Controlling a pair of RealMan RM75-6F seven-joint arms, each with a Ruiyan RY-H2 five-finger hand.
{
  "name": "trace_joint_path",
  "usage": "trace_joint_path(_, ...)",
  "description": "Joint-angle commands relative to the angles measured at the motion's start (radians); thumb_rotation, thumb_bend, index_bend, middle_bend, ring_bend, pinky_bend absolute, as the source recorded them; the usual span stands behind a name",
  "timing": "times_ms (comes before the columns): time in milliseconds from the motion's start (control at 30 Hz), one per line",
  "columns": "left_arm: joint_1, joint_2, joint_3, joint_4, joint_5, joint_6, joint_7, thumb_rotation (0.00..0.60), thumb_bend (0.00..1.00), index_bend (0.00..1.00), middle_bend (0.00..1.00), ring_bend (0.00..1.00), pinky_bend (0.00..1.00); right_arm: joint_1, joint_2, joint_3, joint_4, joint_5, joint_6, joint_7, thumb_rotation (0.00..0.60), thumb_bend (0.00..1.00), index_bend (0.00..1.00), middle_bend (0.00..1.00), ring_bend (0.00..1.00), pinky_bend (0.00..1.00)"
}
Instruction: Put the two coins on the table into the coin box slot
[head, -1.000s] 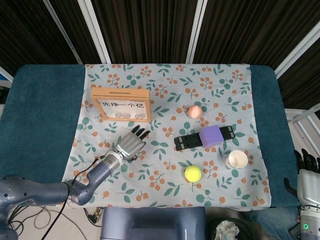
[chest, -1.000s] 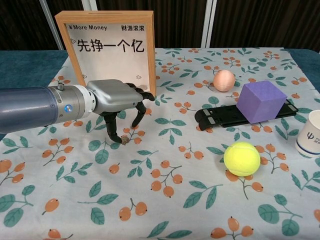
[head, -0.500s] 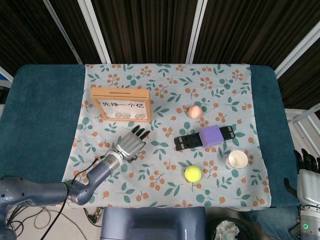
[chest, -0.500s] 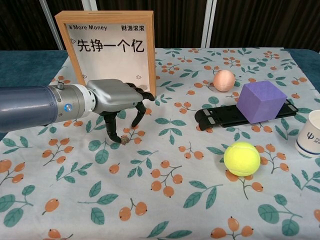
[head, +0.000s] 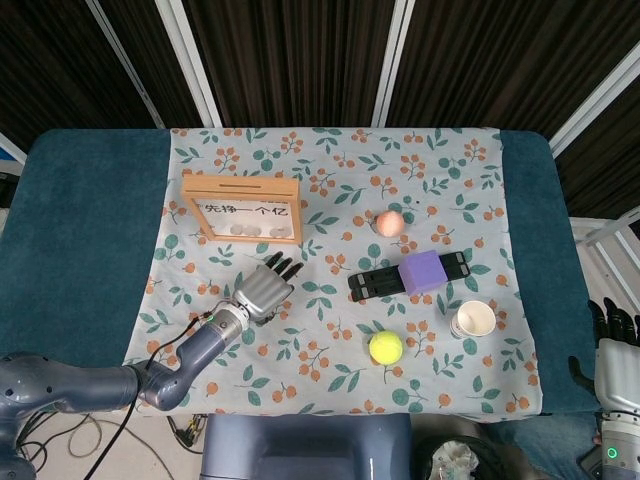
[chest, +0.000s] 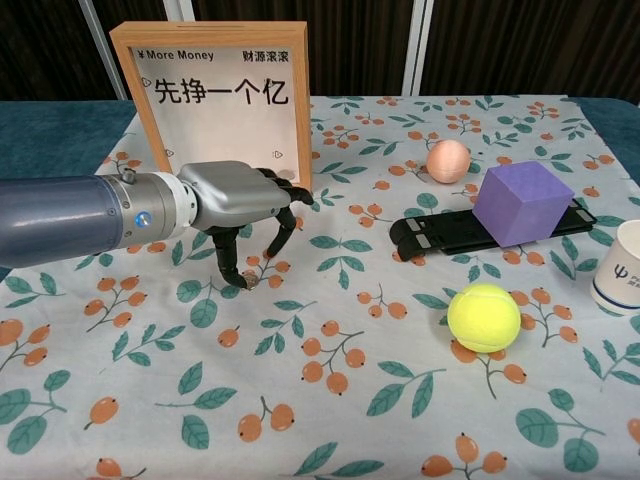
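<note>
Now we see the left hand (chest: 240, 205) hovering low over the cloth (chest: 330, 420), just in front of the coin box (chest: 215, 95). Its fingers (chest: 228, 270) curl downward, apart, one tip right at a coin (chest: 249, 283) lying flat on the cloth; whether it actually touches or grips the coin, we cannot tell. We spot only that one coin on the cloth. From the head view, the box's slot (head: 240, 184) runs along its top edge. Off to the right sit a purple cube (chest: 522, 203), a tennis ball (chest: 484, 317) and a paper cup (chest: 621, 266). The right hand (head: 613, 350) rests off the table's corner, fingers straight, holding nothing.
</note>
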Motion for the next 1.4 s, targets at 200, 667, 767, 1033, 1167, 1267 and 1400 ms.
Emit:
trace_joint_path(200, 0.003, -0.004, -0.004, 0.009, -0.003, -0.009, 0.008, 0.600, 0.11, 0.51, 0.00, 0.00, 0.00, 0.000, 0.001, -0.001, -0.001, 0.002, -0.001, 0.000, 0.600, 0.41, 0.10, 0.04, 0.08, 0.00)
trace_joint_path(667, 0.001, -0.006, -0.008, 0.011, -0.019, -0.023, 0.032, 0.600, 0.09, 0.50, 0.00, 0.00, 0.00, 0.002, 0.003, -0.001, -0.003, 0.007, -0.004, -0.001, 0.600, 0.41, 0.10, 0.04, 0.08, 0.00)
trace_joint_path(767, -0.001, -0.006, -0.006, 0.009, -0.027, -0.022, 0.048, 0.600, 0.09, 0.50, 0.00, 0.00, 0.00, 0.002, 0.003, 0.000, -0.005, 0.008, -0.004, 0.000, 0.600, 0.41, 0.10, 0.04, 0.08, 0.00)
trace_joint_path(1033, -0.003, -0.009, -0.008, 0.010, -0.041, -0.021, 0.061, 0.600, 0.09, 0.50, 0.00, 0.00, 0.00, 0.002, 0.003, -0.002, -0.005, 0.008, -0.003, 0.001, 0.600, 0.41, 0.10, 0.04, 0.08, 0.00)
trace_joint_path(1167, -0.003, -0.011, -0.005, 0.011, -0.043, -0.024, 0.067, 0.600, 0.08, 0.51, 0.00, 0.00, 0.00, 0.002, 0.004, -0.002, -0.007, 0.009, -0.005, -0.001, 0.600, 0.41, 0.10, 0.04, 0.08, 0.00)
trace_joint_path(1267, -0.003, -0.012, -0.003, 0.012, -0.045, -0.026, 0.069, 0.600, 0.09, 0.51, 0.00, 0.00, 0.00, 0.002, 0.004, -0.002, -0.006, 0.008, -0.003, -0.001, 0.600, 0.41, 0.10, 0.04, 0.08, 0.00)
trace_joint_path(1400, -0.003, -0.011, -0.002, 0.010, -0.043, -0.024, 0.072, 0.600, 0.09, 0.51, 0.00, 0.00, 0.00, 0.003, 0.005, -0.003, -0.007, 0.010, -0.005, -0.002, 0.600, 0.41, 0.10, 0.04, 0.08, 0.00)
